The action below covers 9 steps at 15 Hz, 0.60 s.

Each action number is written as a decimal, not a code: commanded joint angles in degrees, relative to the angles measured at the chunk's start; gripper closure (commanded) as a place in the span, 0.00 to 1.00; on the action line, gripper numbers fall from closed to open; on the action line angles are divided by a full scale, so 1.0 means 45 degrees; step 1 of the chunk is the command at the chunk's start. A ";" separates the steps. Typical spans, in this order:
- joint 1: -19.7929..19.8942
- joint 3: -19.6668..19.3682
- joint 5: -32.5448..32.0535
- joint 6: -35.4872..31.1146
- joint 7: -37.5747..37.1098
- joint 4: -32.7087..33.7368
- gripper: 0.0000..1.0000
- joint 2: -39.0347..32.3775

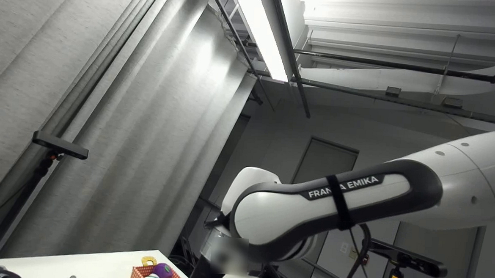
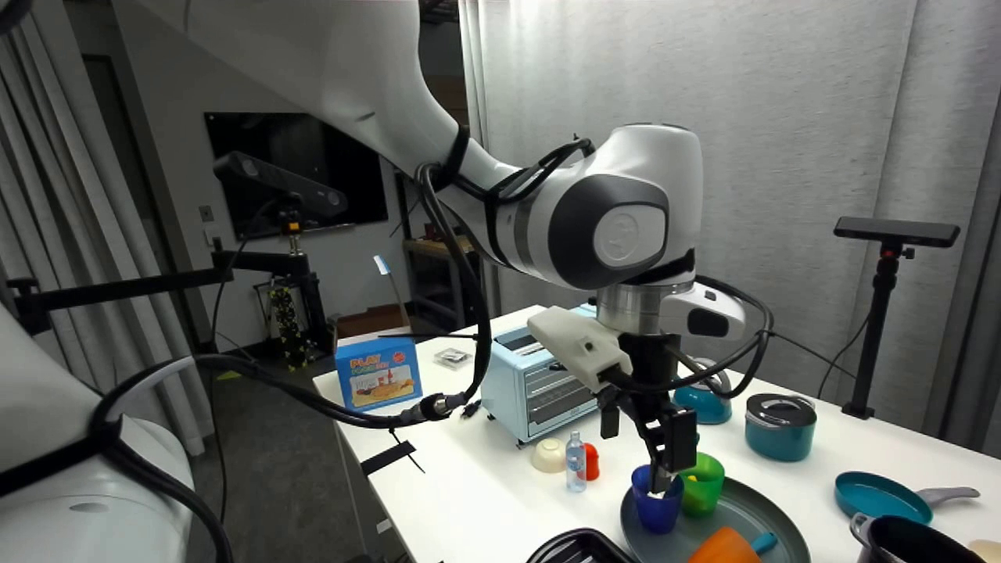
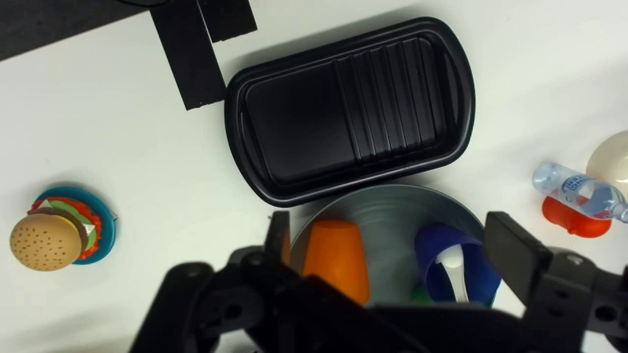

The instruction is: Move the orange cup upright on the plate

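The orange cup (image 3: 338,260) lies on its side on the grey plate (image 3: 392,189). Its lower part is hidden behind my gripper in the wrist view. In an exterior view the cup (image 2: 723,547) shows at the bottom edge, cut off, with a teal handle beside it on the plate (image 2: 770,512). A blue cup (image 3: 434,245) with a white spoon in it and a green cup (image 2: 703,486) stand upright on the plate. My gripper (image 3: 387,215) is open and empty above the plate, its fingers spread wide. It also shows in an exterior view (image 2: 637,453).
A black tray (image 3: 304,122) lies against the plate's edge. A toy burger (image 3: 46,242) sits on a small teal dish. A water bottle (image 2: 575,463), a red piece (image 2: 592,461) and a cream bowl (image 2: 549,456) stand near a toaster oven (image 2: 539,383). Teal pots (image 2: 780,428) and pan (image 2: 880,496) stand beyond.
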<state>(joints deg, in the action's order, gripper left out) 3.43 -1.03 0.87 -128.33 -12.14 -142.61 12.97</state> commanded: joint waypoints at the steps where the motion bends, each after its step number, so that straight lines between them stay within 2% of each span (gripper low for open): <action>1: -0.0009 -0.0097 0.0174 -0.0177 0.0204 0.1062 0.00 -0.1361; 9: -0.0057 -0.0144 0.0140 -0.1254 0.0568 0.1977 0.00 -0.3214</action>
<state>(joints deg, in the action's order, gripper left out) 3.40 -1.09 0.87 -131.55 -11.32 -136.09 2.02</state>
